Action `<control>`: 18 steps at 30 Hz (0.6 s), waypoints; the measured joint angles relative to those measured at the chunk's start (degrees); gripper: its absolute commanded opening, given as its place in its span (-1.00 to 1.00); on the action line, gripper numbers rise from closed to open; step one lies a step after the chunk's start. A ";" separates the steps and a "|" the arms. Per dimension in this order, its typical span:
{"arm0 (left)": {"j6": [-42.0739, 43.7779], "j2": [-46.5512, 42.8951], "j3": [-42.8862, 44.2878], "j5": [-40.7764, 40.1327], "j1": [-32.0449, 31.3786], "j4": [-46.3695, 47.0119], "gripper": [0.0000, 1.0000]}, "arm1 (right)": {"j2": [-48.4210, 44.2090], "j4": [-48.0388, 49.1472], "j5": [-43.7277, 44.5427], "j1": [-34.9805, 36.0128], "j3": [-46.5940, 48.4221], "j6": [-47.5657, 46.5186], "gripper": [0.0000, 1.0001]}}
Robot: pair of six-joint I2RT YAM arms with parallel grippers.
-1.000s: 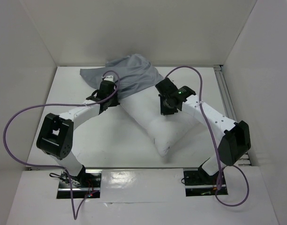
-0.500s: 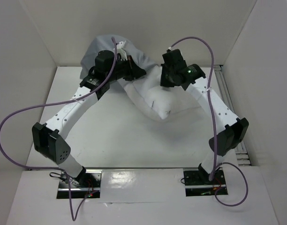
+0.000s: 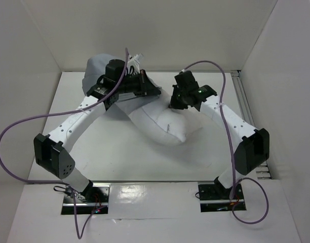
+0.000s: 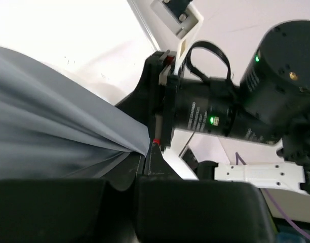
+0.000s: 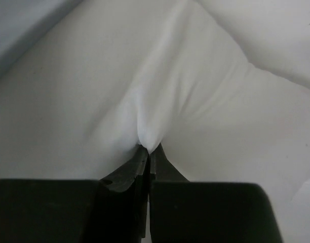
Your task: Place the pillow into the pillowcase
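Observation:
The white pillow (image 3: 162,124) lies slanted across the middle of the table, its far end under the grey pillowcase (image 3: 97,68), which is lifted at the back left. My left gripper (image 3: 154,92) is shut on the pillowcase edge; in the left wrist view the grey cloth (image 4: 64,136) stretches taut from the closed jaws of the left gripper (image 4: 145,149). My right gripper (image 3: 174,104) is shut on a pinch of the pillow's fabric; the right wrist view shows white cloth (image 5: 195,91) puckered at the right gripper (image 5: 149,151).
White walls enclose the table on the left, back and right. A metal rail (image 3: 244,101) runs along the right edge. Purple cables (image 3: 13,131) loop from both arms. The right arm's wrist (image 4: 276,96) is close in front of the left gripper.
Both arms rose and moved back, lifting the pillowcase and pillow, then came down a little. The pillow now reaches further forward and the pillowcase hangs bunched at the back left.

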 measured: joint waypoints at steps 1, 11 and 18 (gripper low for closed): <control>0.26 -0.17 1.64 -0.20 0.28 -1.22 -1.00 | -0.11 -0.52 0.02 -0.50 1.36 0.00 -1.00; 1.49 -4.74 7.41 -4.48 -1.90 -12.04 -1.00 | -5.14 -3.08 -0.92 -1.36 7.76 -3.96 0.30; 1.36 -7.26 0.31 -5.14 -2.84 -15.56 -1.00 | -13.20 -7.32 -0.17 2.82 -1.07 -6.93 0.97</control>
